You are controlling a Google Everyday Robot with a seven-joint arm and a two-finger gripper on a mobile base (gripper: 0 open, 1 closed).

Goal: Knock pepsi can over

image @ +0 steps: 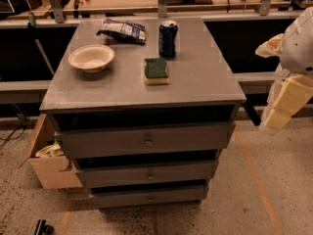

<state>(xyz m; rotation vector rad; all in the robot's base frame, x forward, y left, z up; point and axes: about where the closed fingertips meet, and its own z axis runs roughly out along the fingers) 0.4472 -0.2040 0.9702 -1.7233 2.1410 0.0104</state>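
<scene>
Cardboard box point(51, 173), floor left: holds pale crumpled material. On the cabinet top point(205, 82), the white bowl point(91, 58) appears empty, with the snack bag point(122, 31) behind it. Green sponge point(156, 71) lies centre. The pepsi can point(167, 39) stands upright just behind the sponge. Judged light, rigid and smooth; push high on its side. Gripper point(286, 102) hangs beyond the right edge, well apart from the can; it is open.

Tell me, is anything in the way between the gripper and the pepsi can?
Nothing visible: the gripper hangs right of the table, and only its bare top lies between that gripper and the pepsi can.
</scene>
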